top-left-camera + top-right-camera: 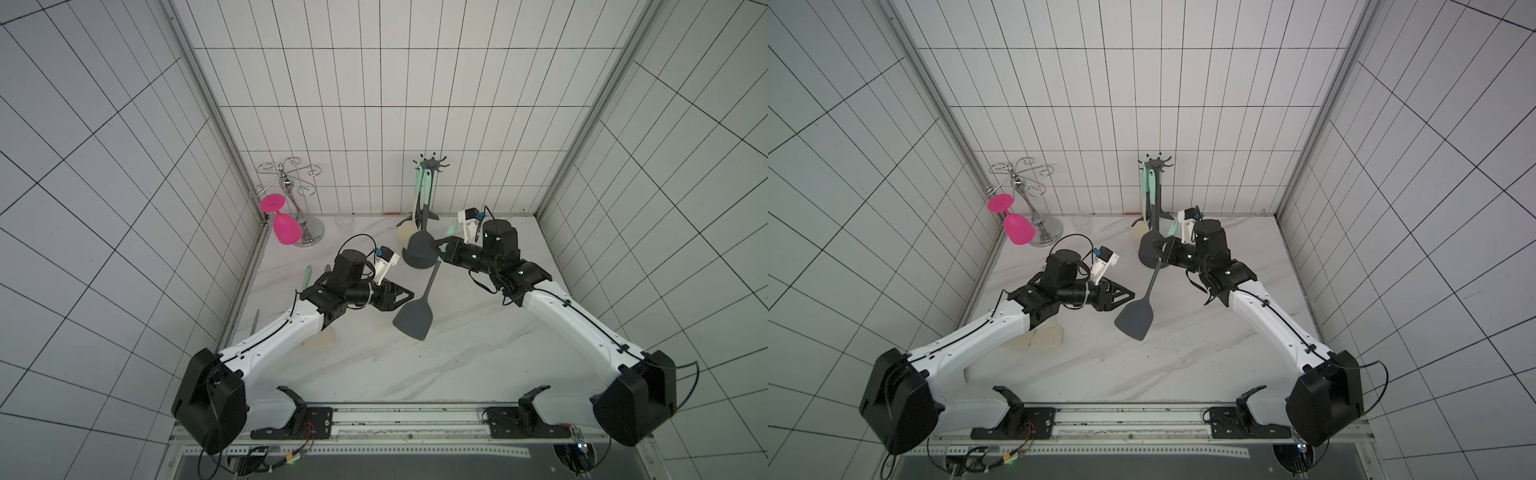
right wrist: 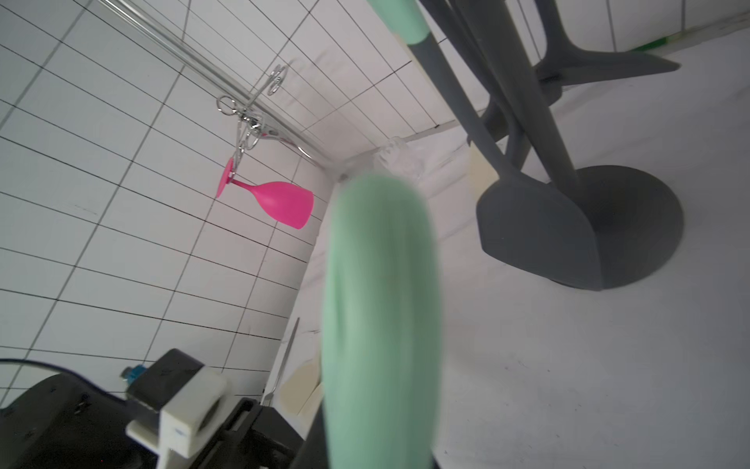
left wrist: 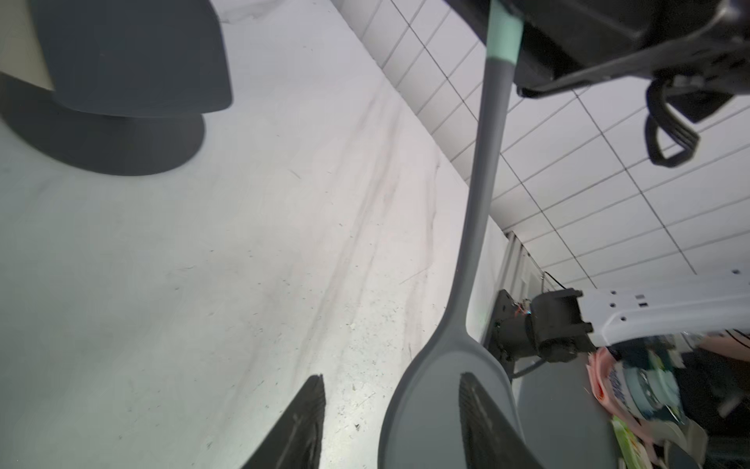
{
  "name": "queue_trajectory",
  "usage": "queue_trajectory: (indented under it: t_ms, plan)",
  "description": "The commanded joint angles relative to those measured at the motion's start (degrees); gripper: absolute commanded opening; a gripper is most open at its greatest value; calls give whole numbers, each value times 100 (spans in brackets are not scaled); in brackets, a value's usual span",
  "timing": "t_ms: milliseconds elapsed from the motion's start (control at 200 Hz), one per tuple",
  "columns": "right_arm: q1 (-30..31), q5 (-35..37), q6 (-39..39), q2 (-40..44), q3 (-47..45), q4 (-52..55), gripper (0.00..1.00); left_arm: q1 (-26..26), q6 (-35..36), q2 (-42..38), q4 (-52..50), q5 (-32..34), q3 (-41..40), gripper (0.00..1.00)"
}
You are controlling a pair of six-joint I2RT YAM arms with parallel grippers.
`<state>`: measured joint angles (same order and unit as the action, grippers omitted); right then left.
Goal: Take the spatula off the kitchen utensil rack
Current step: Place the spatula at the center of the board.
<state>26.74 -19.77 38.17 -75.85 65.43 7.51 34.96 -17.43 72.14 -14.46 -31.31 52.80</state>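
The spatula, off the rack, has a dark grey blade and a mint handle. It hangs slanted over the marble table. My right gripper is shut on the spatula where the grey shaft meets the mint handle, which hides its jaws in the right wrist view. My left gripper is open, and the blade is just beyond its fingertips. The kitchen utensil rack stands at the back, just beyond the right gripper.
A grey turner and a cream utensil hang on the rack. At the back left stands a chrome glass holder with a pink glass, and a clear glass beside it. Cream utensils lie under my left arm.
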Motion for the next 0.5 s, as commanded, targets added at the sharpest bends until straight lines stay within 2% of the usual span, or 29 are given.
queue_trajectory:
  t_ms: [0,75,165,350,500]
  plan:
    - [157,924,-398,34,272,684,0,577,312,-424,51,1919,76,55]
    - [275,990,-431,-39,336,690,0,905,220,-403,272,2360,152,57]
    - [396,986,-451,-123,428,699,0,1047,-70,-66,356,2356,445,57]
    - [498,805,-426,-224,497,682,0,1135,-419,830,389,2024,978,57]
    - [526,750,-381,-202,428,640,0,1153,-574,1167,653,1699,1112,56]
